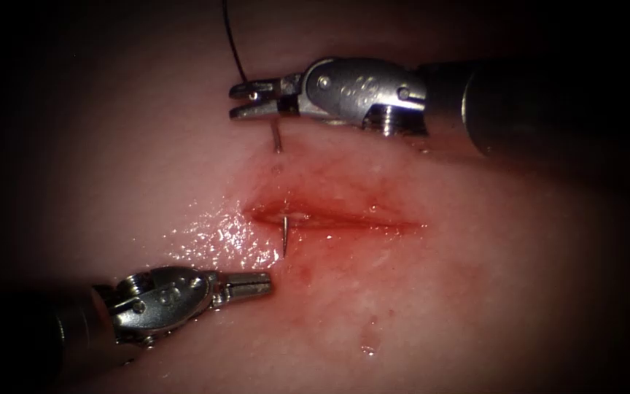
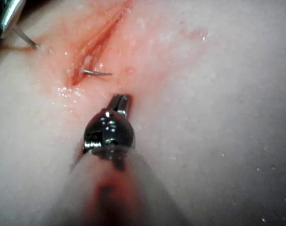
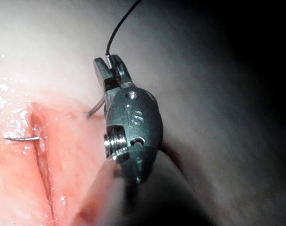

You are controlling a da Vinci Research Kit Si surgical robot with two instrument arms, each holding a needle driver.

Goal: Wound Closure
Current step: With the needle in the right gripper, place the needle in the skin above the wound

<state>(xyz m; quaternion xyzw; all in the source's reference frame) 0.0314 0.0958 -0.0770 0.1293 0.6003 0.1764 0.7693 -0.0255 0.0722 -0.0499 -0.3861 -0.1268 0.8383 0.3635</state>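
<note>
The cut (image 1: 337, 217) runs across the tissue (image 1: 490, 292), wet with red fluid. The curved needle (image 1: 284, 235) is in the tissue at the cut's left end. Its tail half enters the far edge (image 1: 277, 142), and its tip comes out at the cut, pointing toward the near edge. My right tool (image 1: 242, 101) is beyond the cut, open around the needle near its tail. The black thread (image 1: 232, 40) rises from those jaws. My left tool (image 1: 255, 284) lies on the near side, left of the tip, shut and holding nothing. The needle tip (image 2: 98, 73) is just ahead of the left tool (image 2: 120, 101). The right wrist view shows the right tool (image 3: 107, 66), the needle shaft (image 3: 94, 111) and the tip (image 3: 20, 138).
Shiny wet fluid (image 1: 220, 237) covers the tissue between the left tool and the cut's left end. A small drop (image 1: 368, 349) sits on the near tissue. The right tool's shaft (image 1: 548, 102) crosses the far right.
</note>
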